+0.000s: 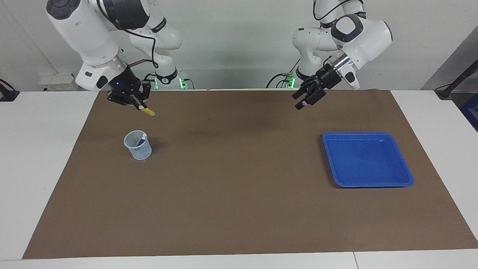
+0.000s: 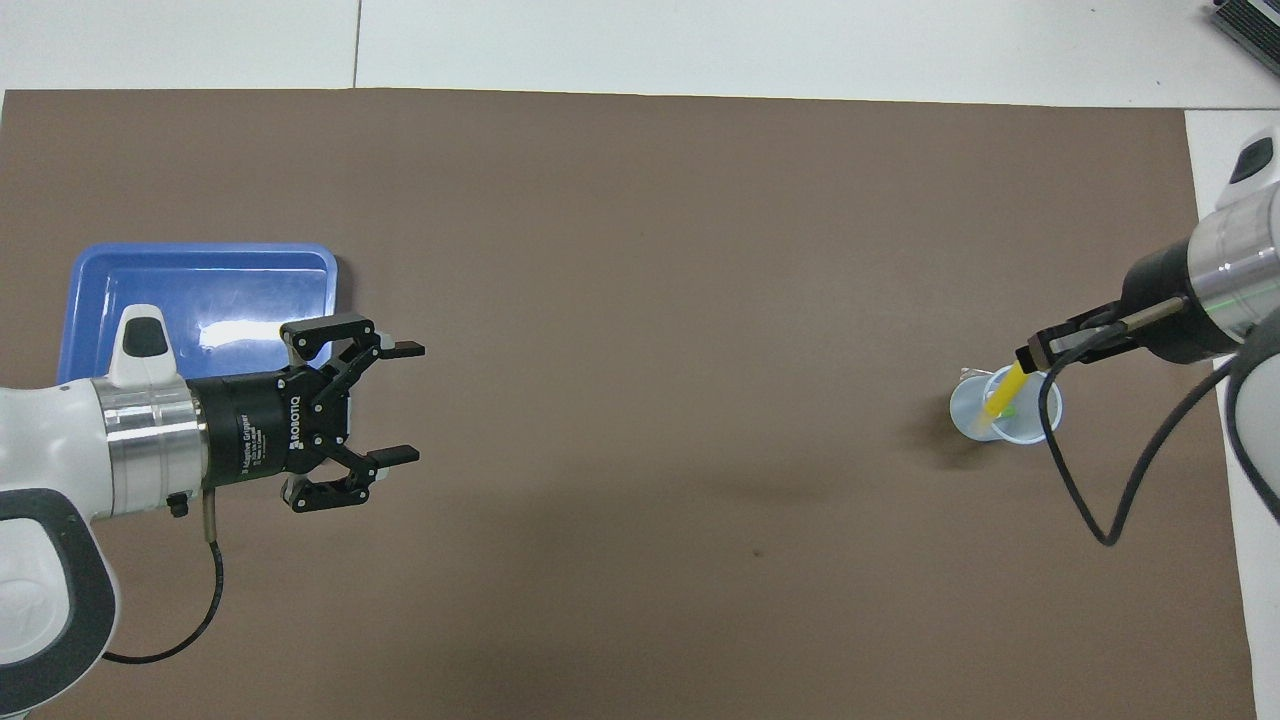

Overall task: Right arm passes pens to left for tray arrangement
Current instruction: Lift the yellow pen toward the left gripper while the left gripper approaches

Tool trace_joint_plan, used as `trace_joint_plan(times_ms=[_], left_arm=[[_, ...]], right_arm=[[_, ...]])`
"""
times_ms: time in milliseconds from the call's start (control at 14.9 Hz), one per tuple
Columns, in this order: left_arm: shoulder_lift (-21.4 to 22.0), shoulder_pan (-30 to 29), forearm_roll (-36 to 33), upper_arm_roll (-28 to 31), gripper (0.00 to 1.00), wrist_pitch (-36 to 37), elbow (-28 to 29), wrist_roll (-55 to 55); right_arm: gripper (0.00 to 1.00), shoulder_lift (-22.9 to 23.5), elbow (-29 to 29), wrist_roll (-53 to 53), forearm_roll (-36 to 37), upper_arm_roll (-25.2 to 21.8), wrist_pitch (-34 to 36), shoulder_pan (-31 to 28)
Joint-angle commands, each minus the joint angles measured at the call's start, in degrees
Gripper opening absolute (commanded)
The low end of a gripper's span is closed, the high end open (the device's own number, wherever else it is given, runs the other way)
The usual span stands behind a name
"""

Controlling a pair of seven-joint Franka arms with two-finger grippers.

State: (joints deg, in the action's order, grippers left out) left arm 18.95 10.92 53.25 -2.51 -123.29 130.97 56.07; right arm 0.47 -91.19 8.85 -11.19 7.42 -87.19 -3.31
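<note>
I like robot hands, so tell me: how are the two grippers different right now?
The right gripper has its jaws shut on the yellow pen; the left gripper has open jaws and holds nothing. The right gripper is raised over the mat near the cup; the left gripper waits in the air near the blue tray. Both are black, on white arms.

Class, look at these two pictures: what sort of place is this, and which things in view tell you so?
Most likely a robotics lab bench: two white arms fixed at a plain white table covered by a brown mat, with only test props set out, a blue tray and a small cup.
</note>
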Motion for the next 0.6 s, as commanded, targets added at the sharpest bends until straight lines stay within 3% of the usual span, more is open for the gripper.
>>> trace_joint_plan(times_ms=[0, 268, 537], left_arm=[[2.3, 3.3, 1.5, -0.2, 1.00, -5.0, 4.2, -0.1], [2.1, 7.6, 7.2, -0.2, 1.00, -12.7, 5.3, 0.0], [2.1, 13.8, 18.3, -0.2, 1.00, -24.2, 7.0, 0.4]], right_arm=[[0.00, 0.4, 0.2, -10.8, -10.2, 0.6, -1.6, -0.3], [0.00, 0.1, -2.3, -27.3, -18.2, 1.1, -15.3, 7.7], [0.00, -2.3, -8.8, -39.9, -19.4, 1.1, -28.8, 16.2]])
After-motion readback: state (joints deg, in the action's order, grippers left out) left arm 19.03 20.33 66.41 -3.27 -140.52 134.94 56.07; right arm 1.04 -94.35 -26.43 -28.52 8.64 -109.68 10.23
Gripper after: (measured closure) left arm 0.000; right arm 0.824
